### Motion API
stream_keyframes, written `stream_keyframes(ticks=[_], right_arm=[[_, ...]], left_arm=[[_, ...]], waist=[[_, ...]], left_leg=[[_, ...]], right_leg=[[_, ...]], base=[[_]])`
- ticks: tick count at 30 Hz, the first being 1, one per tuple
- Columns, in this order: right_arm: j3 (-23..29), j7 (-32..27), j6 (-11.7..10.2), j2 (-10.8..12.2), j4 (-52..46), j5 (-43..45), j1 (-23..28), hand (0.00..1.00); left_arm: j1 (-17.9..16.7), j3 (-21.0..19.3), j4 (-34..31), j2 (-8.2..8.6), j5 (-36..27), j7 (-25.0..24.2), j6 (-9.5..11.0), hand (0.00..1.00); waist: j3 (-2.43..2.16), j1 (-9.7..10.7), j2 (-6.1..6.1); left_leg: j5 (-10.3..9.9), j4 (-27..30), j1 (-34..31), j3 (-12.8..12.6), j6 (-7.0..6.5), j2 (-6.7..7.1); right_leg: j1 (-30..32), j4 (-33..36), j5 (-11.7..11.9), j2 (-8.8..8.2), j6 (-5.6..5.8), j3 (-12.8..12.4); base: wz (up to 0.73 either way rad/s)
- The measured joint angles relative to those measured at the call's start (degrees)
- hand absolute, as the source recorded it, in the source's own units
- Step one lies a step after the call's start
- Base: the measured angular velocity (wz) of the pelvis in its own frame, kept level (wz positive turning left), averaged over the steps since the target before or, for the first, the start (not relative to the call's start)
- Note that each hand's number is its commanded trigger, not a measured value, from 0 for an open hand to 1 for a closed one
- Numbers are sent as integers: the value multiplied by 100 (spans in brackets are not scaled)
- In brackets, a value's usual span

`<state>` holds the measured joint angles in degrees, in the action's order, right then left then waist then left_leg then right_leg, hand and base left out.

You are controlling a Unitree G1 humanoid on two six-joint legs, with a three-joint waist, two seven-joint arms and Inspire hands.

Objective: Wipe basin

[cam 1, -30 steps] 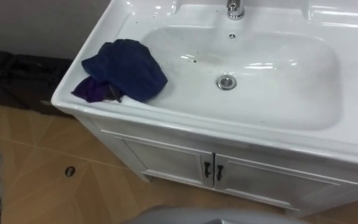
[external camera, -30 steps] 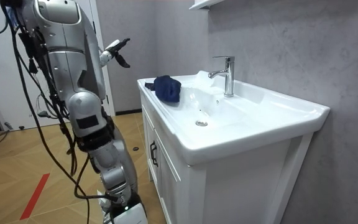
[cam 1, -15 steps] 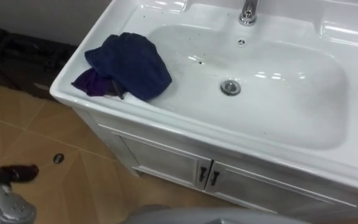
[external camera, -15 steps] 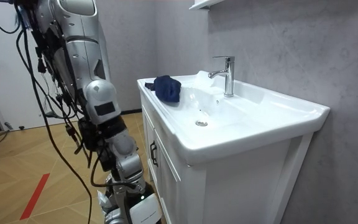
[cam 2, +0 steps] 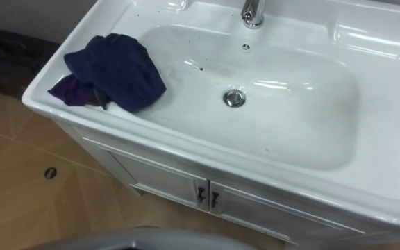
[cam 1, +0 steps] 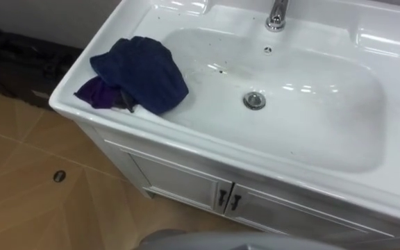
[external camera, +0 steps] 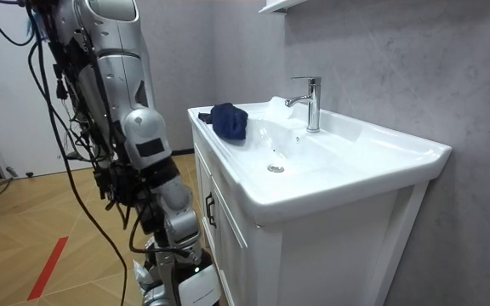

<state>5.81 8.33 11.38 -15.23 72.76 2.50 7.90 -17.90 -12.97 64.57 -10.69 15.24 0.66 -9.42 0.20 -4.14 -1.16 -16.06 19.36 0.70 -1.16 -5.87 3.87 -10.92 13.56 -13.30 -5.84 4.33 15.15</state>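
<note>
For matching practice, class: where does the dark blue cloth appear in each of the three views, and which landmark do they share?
Left eye view: the cloth on the basin rim, upper left.
Right eye view: cloth upper left again, nearer the edge.
Room view: cloth just above centre, on the rim's far end.
Shared landmark: the drain.

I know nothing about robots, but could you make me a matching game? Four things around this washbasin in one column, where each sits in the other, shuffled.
Things:
1. crumpled dark blue cloth
2. shiny chrome tap
3. round metal drain
4. small dark cabinet handles

Places:
A. in the bottom of the white ceramic basin
B. below the basin
C. on the basin's left rim
D. at the basin's back edge

Pairs: 1-C, 2-D, 3-A, 4-B
</note>
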Motion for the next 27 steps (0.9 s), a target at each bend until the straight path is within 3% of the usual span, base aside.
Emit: stream_keyframes(ticks=[3, 13, 27], right_arm=[[-3, -6, -1, 4, 5, 9, -9, 0], [-3, 60, 70, 154, -144, 37, 74, 0], [-10, 300, 79, 185, -142, 32, -19, 0]], left_arm=[[162, 15, 11, 9, -3, -279, -46, 0], [699, 499, -13, 56, 44, -919, -67, 0], [763, 759, -16, 66, 65, -1272, -161, 0]], waist=[[3, 92, 29], [1, 336, 160], [18, 385, 204]], left_leg=[[-7, 32, -21, 7, 6, -6], [-13, 34, -10, 30, 17, -8], [-20, 24, -59, 37, 39, -16]], right_leg=[[2, 23, -7, -9, 4, 133], [4, 20, -7, 8, 4, 45], [19, -101, -4, 54, 0, -91]], base=[[0], [0], [0]])
